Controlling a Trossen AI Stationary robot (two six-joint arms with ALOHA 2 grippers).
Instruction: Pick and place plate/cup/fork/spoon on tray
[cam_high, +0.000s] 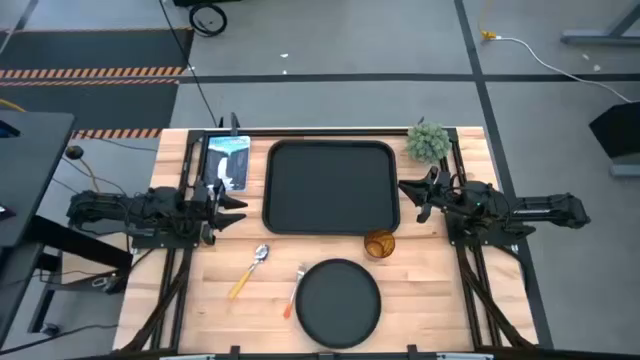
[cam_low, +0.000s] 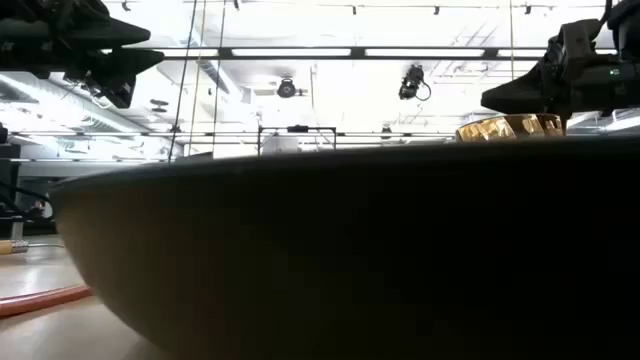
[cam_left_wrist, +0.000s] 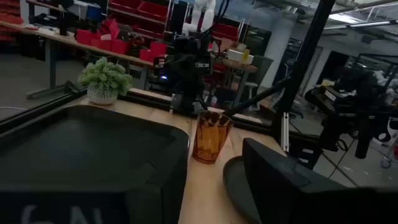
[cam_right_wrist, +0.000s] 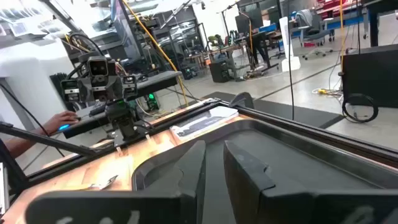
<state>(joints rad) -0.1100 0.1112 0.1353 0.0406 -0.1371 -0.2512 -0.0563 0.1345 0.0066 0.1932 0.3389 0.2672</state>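
Observation:
The black rectangular tray (cam_high: 330, 187) lies at the table's far middle. The round black plate (cam_high: 337, 302) lies near the front edge and fills the low view (cam_low: 300, 260). The amber cup (cam_high: 379, 244) stands upright on the table between the tray and the plate, and also shows in the left wrist view (cam_left_wrist: 211, 137). The spoon (cam_high: 250, 270) and the fork (cam_high: 294, 292) lie flat on the table left of the plate. My left gripper (cam_high: 232, 205) is open and empty at the tray's left edge. My right gripper (cam_high: 410, 197) is nearly closed and empty at the tray's right edge.
A small potted plant (cam_high: 428, 141) stands at the far right corner. A blue-and-white flat packet (cam_high: 228, 160) lies left of the tray at the far edge. A person's hand (cam_right_wrist: 62, 118) shows beyond the table's left side. Bare wood lies right of the plate.

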